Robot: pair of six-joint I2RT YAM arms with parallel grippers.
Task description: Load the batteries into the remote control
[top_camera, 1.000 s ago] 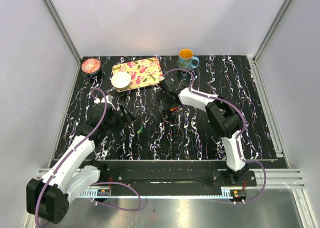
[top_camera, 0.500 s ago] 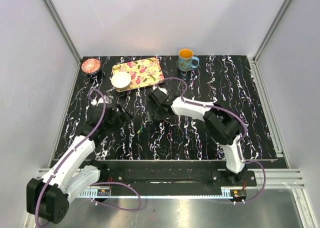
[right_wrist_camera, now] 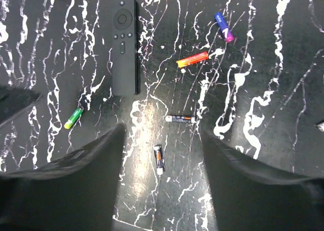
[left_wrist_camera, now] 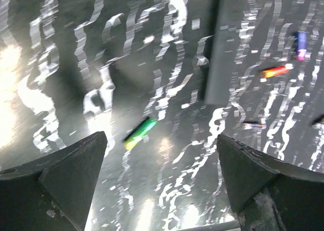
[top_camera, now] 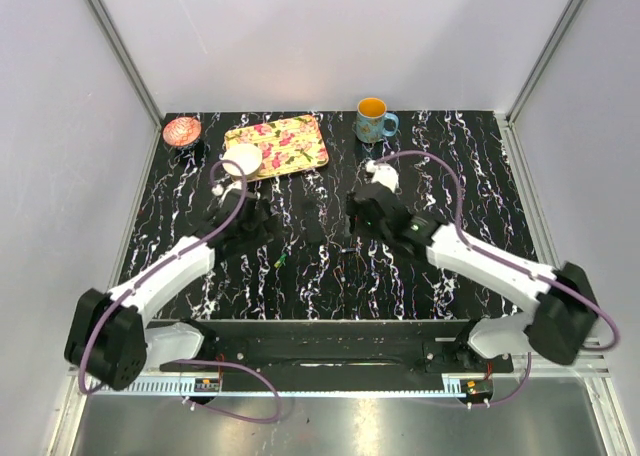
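1. The right tool (right_wrist_camera: 162, 133) hangs over the black marbled counter (right_wrist_camera: 283, 89), jaws spread, released and grasping nothing.
2. Below its gap lie a black battery (right_wrist_camera: 179, 118) and a second black battery (right_wrist_camera: 159, 159), apart from each other.
3. Past them, the remote control (right_wrist_camera: 125, 47) lies flat with its buttons up. The orange-red battery (right_wrist_camera: 192, 59) lies near its right side, and the purple-blue battery (right_wrist_camera: 224, 27) lies beyond that.
4. The green battery (right_wrist_camera: 73, 118) lies off the remote's near left corner.
5. The left tool (left_wrist_camera: 162, 137) is released too, jaws wide and empty, above the green battery.
6. From above, the remote sits between the two tools.
7. Along the far edge stand a floral tray (top_camera: 290, 141), a white bowl (top_camera: 242, 159) at its corner, a pink dish (top_camera: 182, 130) and a mug (top_camera: 373, 119), all well apart from the batteries.
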